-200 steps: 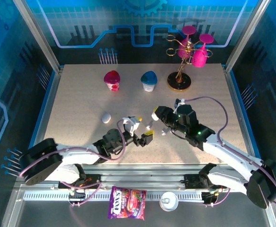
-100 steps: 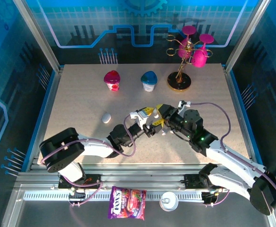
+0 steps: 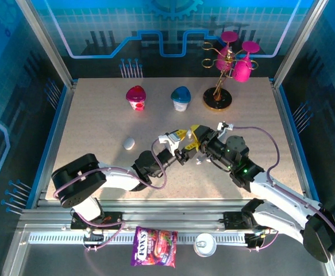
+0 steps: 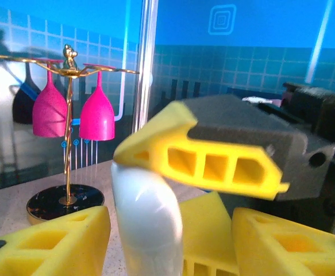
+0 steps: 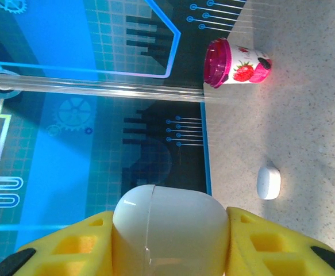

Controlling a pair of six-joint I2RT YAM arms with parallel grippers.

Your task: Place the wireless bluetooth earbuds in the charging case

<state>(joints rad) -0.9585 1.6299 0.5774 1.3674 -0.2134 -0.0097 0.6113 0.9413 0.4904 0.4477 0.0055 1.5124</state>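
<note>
A closed white charging case (image 5: 170,221) is clamped between the yellow fingers of my right gripper (image 5: 170,241), lifted above the table's middle (image 3: 195,140). My left gripper (image 3: 180,145) has come in from the left, and its jaws straddle that case (image 4: 149,218) together with one right finger (image 4: 213,164). They stand half closed, with a thin gap beside the left pad (image 4: 52,238). A tiny white piece, seemingly one of the earbuds (image 3: 199,161), lies on the table under the grippers. A second white case (image 3: 129,142) rests to the left.
A pink-lidded yoghurt cup (image 3: 136,98) and a blue-lidded one (image 3: 180,98) stand at the back. A gold rack with pink glasses (image 3: 227,63) is at the back right. A sweets bag (image 3: 154,255) and a tin (image 3: 204,245) lie below the table's front edge.
My left arm has swung forward and right to meet the case held by the right gripper, and its jaws have narrowed. The right gripper rose slightly, still holding the case.
</note>
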